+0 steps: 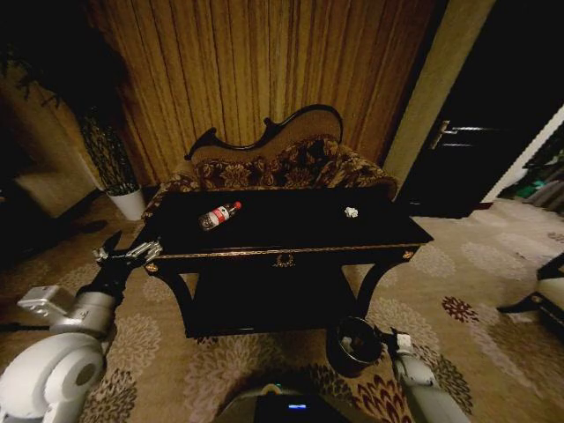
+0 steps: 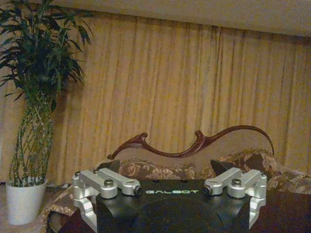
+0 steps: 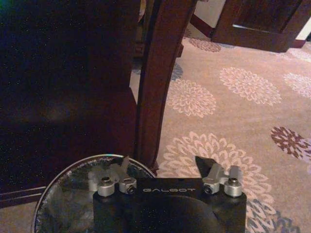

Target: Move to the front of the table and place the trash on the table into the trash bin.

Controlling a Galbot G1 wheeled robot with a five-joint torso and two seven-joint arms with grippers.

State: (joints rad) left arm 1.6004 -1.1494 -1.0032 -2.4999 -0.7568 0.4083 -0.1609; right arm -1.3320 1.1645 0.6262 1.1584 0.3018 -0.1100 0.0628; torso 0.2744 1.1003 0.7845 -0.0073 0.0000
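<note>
Right hand (image 3: 163, 167), nearest the lens in its wrist view, hangs with fingers spread and empty just over the rim of the trash bin (image 3: 58, 174), beside a curved leg of the worktop (image 1: 291, 242). From the head view the bin (image 1: 352, 345) stands on the carpet below the worktop's front right corner, pale material already inside. Left hand (image 1: 123, 256) is raised off the worktop's left front corner, fingers apart, holding nothing. Beyond and to the right of it lies the bottle (image 1: 218, 215), on its side; well past that, toward the far right of the top, sits the small white wad (image 1: 351, 212).

Risks, as judged: the bottle is round and lying down on a glossy top, so an off-centre closing could roll it away or off the edge. The left hand's reach passes close to the gilt corner. The right hand, lifting, could clip the leg or tip the light bin.
</note>
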